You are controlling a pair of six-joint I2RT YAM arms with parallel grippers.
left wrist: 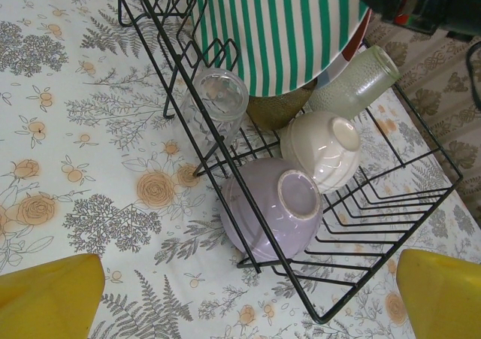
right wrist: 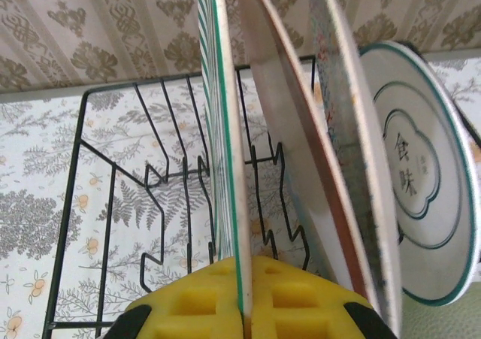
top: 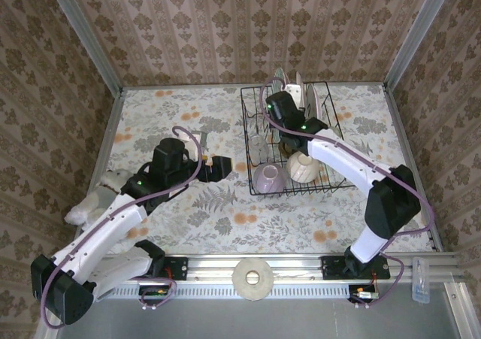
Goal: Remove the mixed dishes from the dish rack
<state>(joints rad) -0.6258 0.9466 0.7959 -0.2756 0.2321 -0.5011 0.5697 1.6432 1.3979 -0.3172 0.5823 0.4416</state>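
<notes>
The black wire dish rack [top: 249,145] stands at the back right of the table. Several plates stand upright in its far end. My right gripper [right wrist: 244,298] is shut on the near rim of the green-striped plate [right wrist: 224,128]. Behind that plate are a red-edged plate [right wrist: 289,143] and a white plate with green rings [right wrist: 421,196]. In the rack's near end lie a lilac bowl [left wrist: 267,211], a cream bowl [left wrist: 327,151], a clear glass [left wrist: 214,102], an amber cup [left wrist: 276,112] and a pale green tumbler [left wrist: 353,83]. My left gripper [left wrist: 246,298] is open over the table just left of the rack, holding nothing.
A white plush dog [top: 94,200] lies by the left arm at the table's left edge. A pale ring-shaped disc [top: 254,279] rests on the front rail between the arm bases. Metal frame posts and patterned walls close in the table on three sides.
</notes>
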